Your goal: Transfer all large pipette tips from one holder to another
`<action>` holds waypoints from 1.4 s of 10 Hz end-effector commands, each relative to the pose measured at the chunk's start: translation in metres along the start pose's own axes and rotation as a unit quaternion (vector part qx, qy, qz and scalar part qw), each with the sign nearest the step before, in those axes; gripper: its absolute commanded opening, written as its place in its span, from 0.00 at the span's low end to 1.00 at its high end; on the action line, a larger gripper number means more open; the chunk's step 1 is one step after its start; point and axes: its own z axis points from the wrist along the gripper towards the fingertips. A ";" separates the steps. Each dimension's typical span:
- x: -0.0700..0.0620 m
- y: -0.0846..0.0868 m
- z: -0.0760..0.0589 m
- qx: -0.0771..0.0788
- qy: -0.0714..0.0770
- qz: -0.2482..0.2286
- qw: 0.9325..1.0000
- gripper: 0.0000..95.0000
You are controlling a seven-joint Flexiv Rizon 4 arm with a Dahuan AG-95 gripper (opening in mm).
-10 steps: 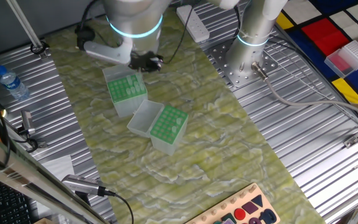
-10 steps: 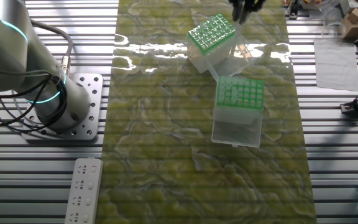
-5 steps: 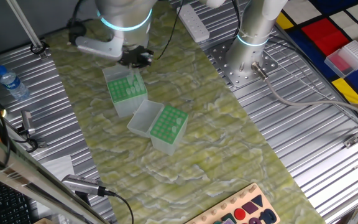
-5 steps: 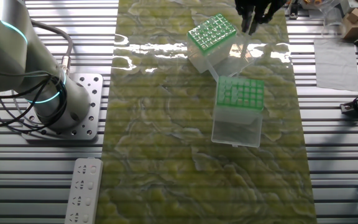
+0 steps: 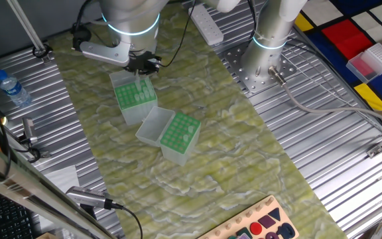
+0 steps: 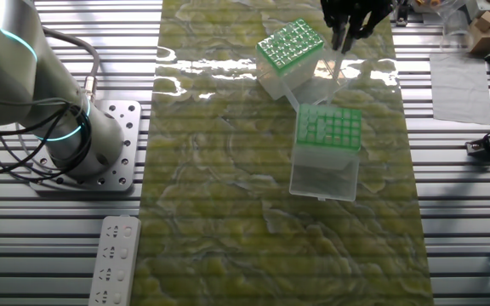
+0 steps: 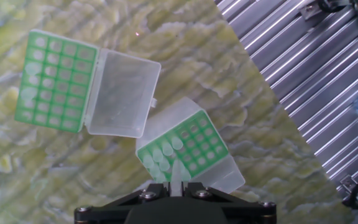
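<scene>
1. Two tip holders show in the hand view; closest to the camera, at about 6 o'clock, is the end effector (image 7: 178, 182), its black fingers drawn in narrow around a single pale tip (image 7: 178, 172) that points down toward the rack below.
2. Just beyond it, the near holder (image 7: 199, 148) sits tilted on the bench; its green grid has a handful of large pipette tips (image 7: 160, 157) clustered at its 8 o'clock corner, with the remaining holes looking empty.
3. As a judgement: these tips are very light, thin-walled plastic cones, stiff enough to pinch yet smooth and tapered, so they may slip or tilt. The wide round top is the sensible place to take hold, with a gentle squeeze and a straight vertical lift to keep the cone from binding in its hole.
4. Farther off, toward 10 o'clock, the second holder (image 7: 56, 81) lies with its clear hinged lid (image 7: 122, 93) flung open toward 3 o'clock. A column of pale tips seems to stand along its 9 o'clock edge, though glare makes a count impossible.
5. From the other fixed view the end effector (image 6: 340, 53) hangs with the tip over the near rack, at the edge of its grid.
6. Beyond the holders lie the mottled yellow-green bench mat (image 7: 241, 81) and ribbed metal decking (image 7: 319, 74), with a bottle and clamps on it.
</scene>
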 end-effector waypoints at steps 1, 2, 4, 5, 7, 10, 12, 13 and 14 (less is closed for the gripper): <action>-0.002 -0.002 0.004 -0.002 -0.003 0.004 1.000 0.00; -0.001 -0.002 0.005 -0.003 -0.005 0.006 1.000 0.00; 0.000 -0.002 0.008 -0.004 -0.007 0.010 1.000 0.00; 0.002 -0.001 0.010 -0.004 -0.008 0.010 1.000 0.00; 0.007 0.000 0.015 -0.006 -0.013 0.012 1.000 0.00; 0.012 0.003 0.023 -0.012 -0.025 0.018 0.999 0.00; 0.011 0.003 0.024 -0.013 -0.026 0.018 0.999 0.00; 0.010 0.003 0.025 -0.012 -0.027 0.018 0.999 0.00; 0.009 0.004 0.026 -0.012 -0.029 0.019 0.999 0.00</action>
